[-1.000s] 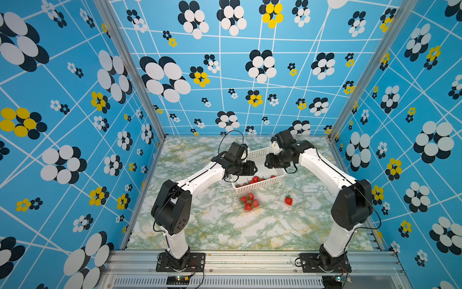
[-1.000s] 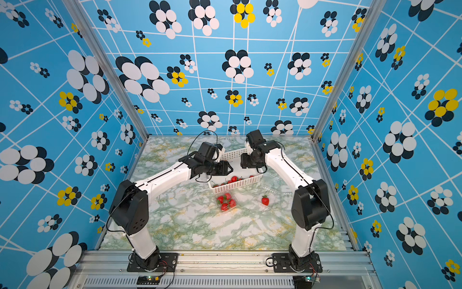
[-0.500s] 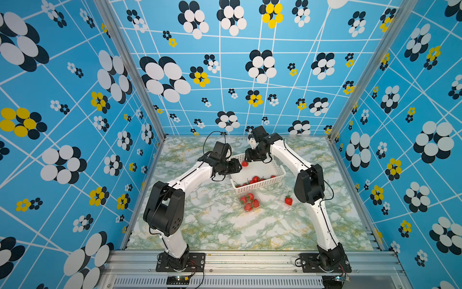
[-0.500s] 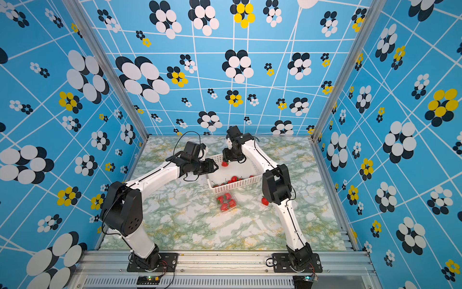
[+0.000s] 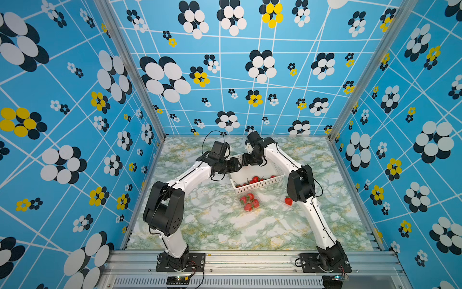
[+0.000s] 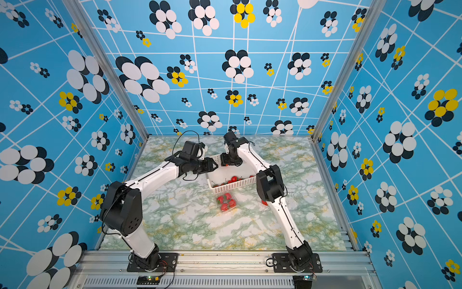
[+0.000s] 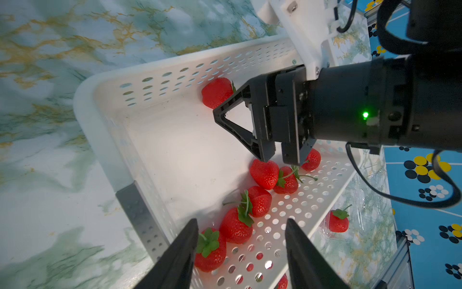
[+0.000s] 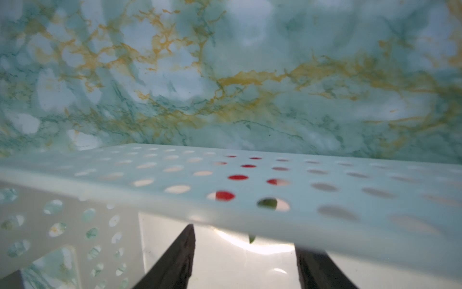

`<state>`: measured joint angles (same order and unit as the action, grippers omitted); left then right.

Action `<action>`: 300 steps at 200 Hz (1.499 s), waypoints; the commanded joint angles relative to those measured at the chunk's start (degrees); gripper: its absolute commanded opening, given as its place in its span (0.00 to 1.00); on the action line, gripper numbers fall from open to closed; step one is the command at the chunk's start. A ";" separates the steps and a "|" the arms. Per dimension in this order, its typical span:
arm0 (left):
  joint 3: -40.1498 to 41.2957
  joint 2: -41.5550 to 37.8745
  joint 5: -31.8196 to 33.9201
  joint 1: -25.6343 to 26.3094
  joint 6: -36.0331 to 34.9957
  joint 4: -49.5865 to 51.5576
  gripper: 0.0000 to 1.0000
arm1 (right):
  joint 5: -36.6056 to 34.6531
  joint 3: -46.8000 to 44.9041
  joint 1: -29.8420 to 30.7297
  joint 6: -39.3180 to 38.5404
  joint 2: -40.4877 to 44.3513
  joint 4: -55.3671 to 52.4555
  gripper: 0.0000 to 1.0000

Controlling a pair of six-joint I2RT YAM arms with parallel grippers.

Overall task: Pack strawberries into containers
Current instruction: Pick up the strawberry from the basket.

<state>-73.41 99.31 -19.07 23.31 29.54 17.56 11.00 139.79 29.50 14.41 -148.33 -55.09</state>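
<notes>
Since both arms crowd into the same white basket (image 7: 96, 130), a knock between them looks the likeliest mishap. The right end effector (image 7: 217, 115) hangs low inside it with fingers spread and nothing in them. The left end effector (image 7: 241, 252), likewise open and empty, hovers right across from it. The right fingers sit hard by the perforated wall, so a careless close or lift could hook the light basket and drag it over the table (image 7: 50, 175).

A lone strawberry (image 7: 216, 92) lies on its side just off the right end effector's tips, its cap toward the fingers and its tip pointing away along the wall. The other strawberries (image 7: 260, 200) lie in a row ahead of the left end effector. The nearest berry (image 7: 210, 250) lies well below one finger, cap facing back up at the wrist and long axis roughly along the approach. Closing down there may pinch only leaves, or shove it into its neighbour.

Outside the basket, back from both end effectors toward the arms' bases, a clear container (image 5: 261, 200) holds four berries. A second container (image 7: 367, 200) holds one. Both are nearly invisible and easily clipped.
</notes>
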 commanded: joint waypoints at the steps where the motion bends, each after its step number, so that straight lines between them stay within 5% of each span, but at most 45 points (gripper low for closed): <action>1: 1.17 0.27 -1.14 -0.52 0.31 -1.12 0.57 | -0.57 1.95 0.39 1.28 -1.61 0.24 0.65; 209: 1.69 0.40 -2.28 -1.23 0.27 -1.76 0.57 | -1.32 4.50 0.56 4.05 -5.74 4.40 0.54; 300: 1.79 0.27 -2.18 -1.27 0.09 -1.62 0.57 | -3.09 3.08 0.55 2.58 -2.08 3.08 0.21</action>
<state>-72.42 99.31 -20.60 22.55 29.52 16.29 10.35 143.41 29.52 18.41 -152.46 -50.35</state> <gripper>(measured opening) 0.570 0.393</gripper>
